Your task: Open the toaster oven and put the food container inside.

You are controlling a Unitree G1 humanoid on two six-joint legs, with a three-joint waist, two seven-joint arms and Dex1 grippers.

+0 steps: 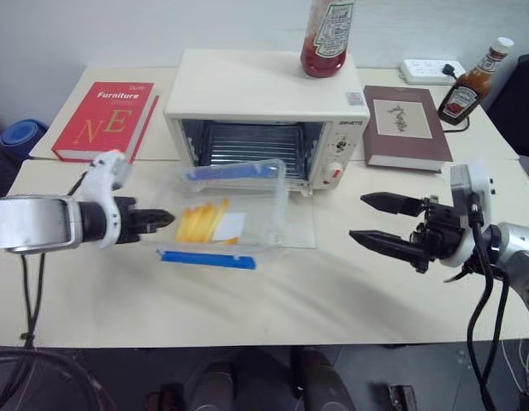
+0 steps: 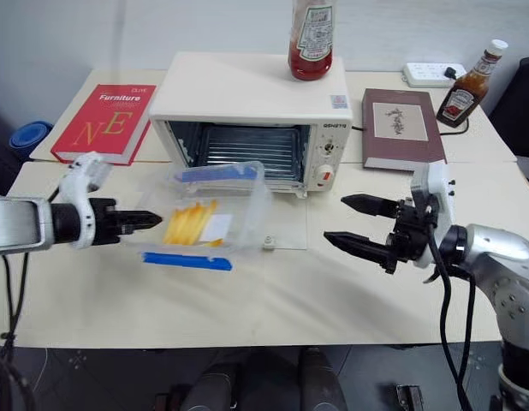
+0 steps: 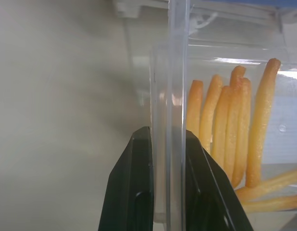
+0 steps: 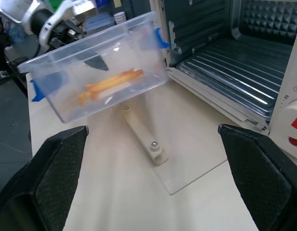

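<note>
A: Why is the clear rectangular plastic food container [image 1: 228, 216] with blue side clips hanging tilted in front of the cream-white boxy toaster oven [image 1: 266, 116]?

B: The left gripper [image 1: 158, 219] has its two black fingers [image 3: 134, 187] pinched tight on the container's thin side wall, one inside and one outside. Held by a single edge, the box hangs lifted off the table and slanted, with the yellow food strips and white piece lying against its low side. It sits just before the oven's mouth, so I judge it is on its way in.

A: And the oven itself?

B: Its glass door [image 4: 179, 159] lies flat on the table in front of the cavity, white bar handle up, so the opening step looks done. The wire rack inside is bare.

A: What is the right gripper [image 1: 377, 220] doing?

B: It waits to the right of the oven door, jaws spread wide, holding nothing. Probably standing clear, or ready to steady the box.

A: Anything hard to read?

B: The container covers the left part of the door, so I cannot tell how much room lies beneath it. How far the left fingers reach down the wall is cut off at the wrist view's edge.
</note>
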